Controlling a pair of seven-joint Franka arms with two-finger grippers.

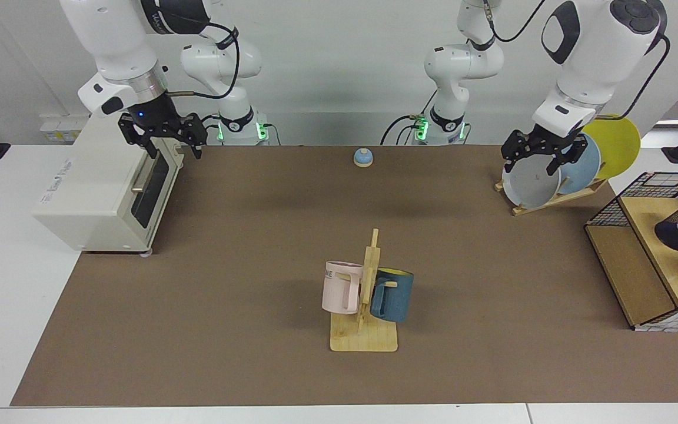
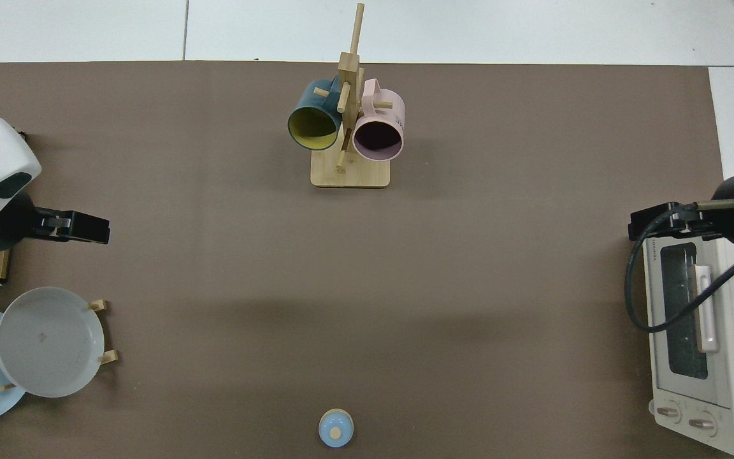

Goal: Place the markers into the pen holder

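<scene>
Brown mat covers most of the white tabletop. Wooden mug rack stands mid-mat toward the camera-side edge, carrying a pink mug and a dark blue mug. Small blue knob-shaped object sits at the middle of the robot-side edge. White toaster oven occupies the corner by the right arm's base, partly off the mat. Wooden plate rack with grey, blue and yellow plates stands at the opposite robot-side corner. Wire-sided wooden shelf unit sits along that end edge.
</scene>
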